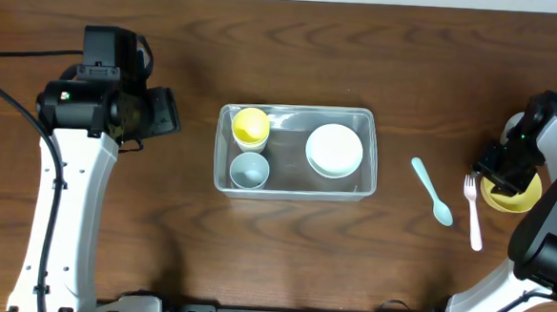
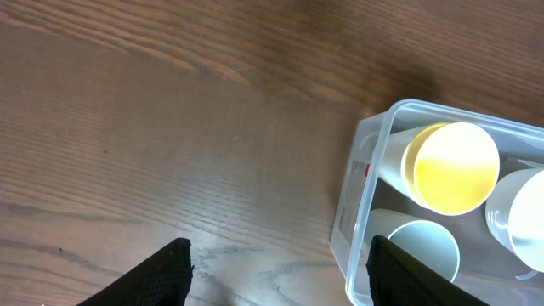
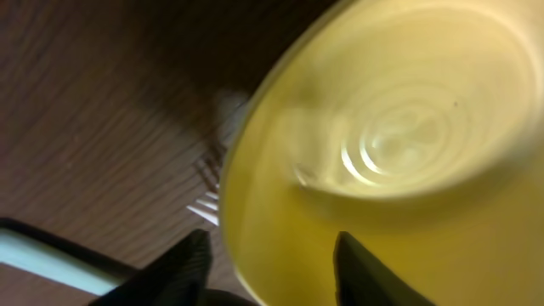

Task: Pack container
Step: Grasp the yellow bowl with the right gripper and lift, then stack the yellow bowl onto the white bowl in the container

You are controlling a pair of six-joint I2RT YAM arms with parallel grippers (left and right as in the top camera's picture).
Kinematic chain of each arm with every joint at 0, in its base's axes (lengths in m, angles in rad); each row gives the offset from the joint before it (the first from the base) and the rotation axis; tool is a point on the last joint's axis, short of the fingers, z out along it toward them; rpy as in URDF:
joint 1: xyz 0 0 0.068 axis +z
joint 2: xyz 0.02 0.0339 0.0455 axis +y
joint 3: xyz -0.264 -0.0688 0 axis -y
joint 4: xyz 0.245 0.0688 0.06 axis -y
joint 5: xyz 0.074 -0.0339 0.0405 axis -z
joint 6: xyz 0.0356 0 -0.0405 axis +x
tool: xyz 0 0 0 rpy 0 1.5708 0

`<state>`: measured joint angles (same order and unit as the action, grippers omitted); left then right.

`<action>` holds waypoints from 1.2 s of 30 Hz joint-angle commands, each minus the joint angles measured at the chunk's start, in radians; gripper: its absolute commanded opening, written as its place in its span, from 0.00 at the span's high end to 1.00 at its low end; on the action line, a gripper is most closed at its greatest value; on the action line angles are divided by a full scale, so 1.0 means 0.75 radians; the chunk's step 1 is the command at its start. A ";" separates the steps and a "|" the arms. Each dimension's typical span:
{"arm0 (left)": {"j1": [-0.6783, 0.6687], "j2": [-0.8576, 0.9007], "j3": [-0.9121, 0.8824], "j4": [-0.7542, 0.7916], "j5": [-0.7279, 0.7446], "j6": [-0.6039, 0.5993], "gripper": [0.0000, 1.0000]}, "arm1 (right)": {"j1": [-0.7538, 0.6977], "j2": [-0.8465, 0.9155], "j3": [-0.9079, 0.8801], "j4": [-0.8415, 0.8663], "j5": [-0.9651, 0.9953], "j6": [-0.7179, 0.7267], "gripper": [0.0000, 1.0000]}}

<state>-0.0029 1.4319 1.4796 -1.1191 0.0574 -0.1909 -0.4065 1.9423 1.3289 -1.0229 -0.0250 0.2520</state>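
Observation:
The clear plastic container [image 1: 300,109] sits mid-table and holds a yellow cup [image 1: 250,125], a pale blue cup [image 1: 249,171] and a white bowl [image 1: 334,149]. My left gripper [image 1: 161,112] is open and empty, left of the container; its wrist view shows the container's corner [image 2: 374,161] beside its right finger [image 2: 276,272]. My right gripper [image 1: 500,177] is at a yellow bowl [image 1: 515,199] at the right edge. Its fingers [image 3: 272,263] straddle the bowl's rim [image 3: 382,127], still parted; the bowl is blurred.
A light blue spoon [image 1: 431,191] and a white fork [image 1: 472,212] lie on the wood between the container and the yellow bowl. The fork's tines [image 3: 208,208] show just beside the bowl. Cables run along the far left edge.

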 commanded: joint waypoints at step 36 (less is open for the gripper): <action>0.004 0.002 -0.004 -0.009 0.009 -0.013 0.33 | 1.002 -0.682 0.143 0.062 -0.122 -0.645 0.98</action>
<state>-0.0029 1.4319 1.4796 -1.1202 0.0574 -0.1909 0.2432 1.3941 1.4368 -0.9745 -0.1516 -0.1307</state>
